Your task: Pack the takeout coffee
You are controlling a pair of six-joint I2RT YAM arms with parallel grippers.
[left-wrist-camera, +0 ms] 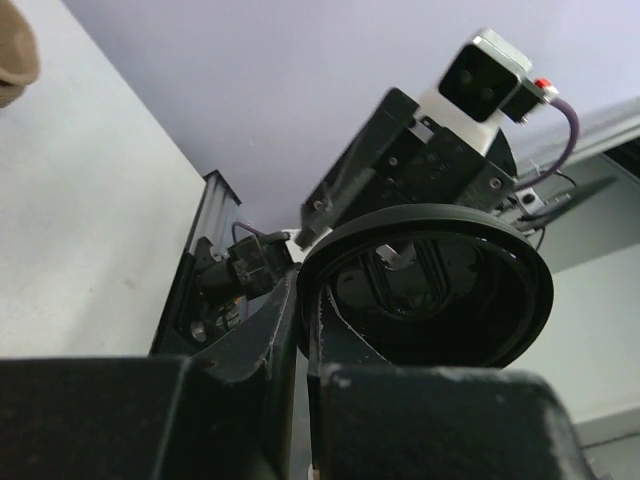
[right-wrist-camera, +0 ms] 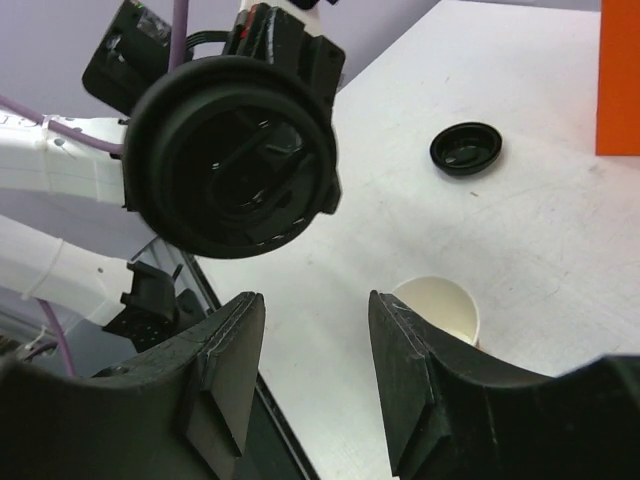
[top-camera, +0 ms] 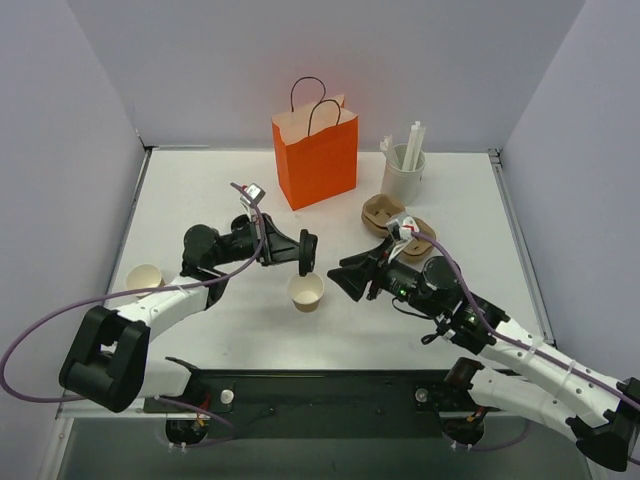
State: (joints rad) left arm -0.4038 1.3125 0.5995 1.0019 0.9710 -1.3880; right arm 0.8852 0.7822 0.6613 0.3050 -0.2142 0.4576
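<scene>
My left gripper (top-camera: 300, 254) is shut on the rim of a round black lid (top-camera: 308, 250), held on edge just above a lidless tan paper cup (top-camera: 306, 291) at the table's middle. In the left wrist view the fingers (left-wrist-camera: 268, 330) pinch the lid (left-wrist-camera: 440, 290). My right gripper (top-camera: 347, 281) is open and empty just right of the cup, facing the lid. In the right wrist view (right-wrist-camera: 315, 310) the lid (right-wrist-camera: 230, 160) hangs ahead and the cup (right-wrist-camera: 440, 305) sits by the right finger. No lidded cup shows. The orange bag (top-camera: 315, 150) stands at the back.
A second loose black lid (right-wrist-camera: 466, 148) lies on the table near the bag (right-wrist-camera: 620, 75). Another lidless tan cup (top-camera: 144, 278) sits at the left edge. A white cup of stirrers (top-camera: 405, 170) and brown cardboard carriers (top-camera: 385, 212) stand at the back right.
</scene>
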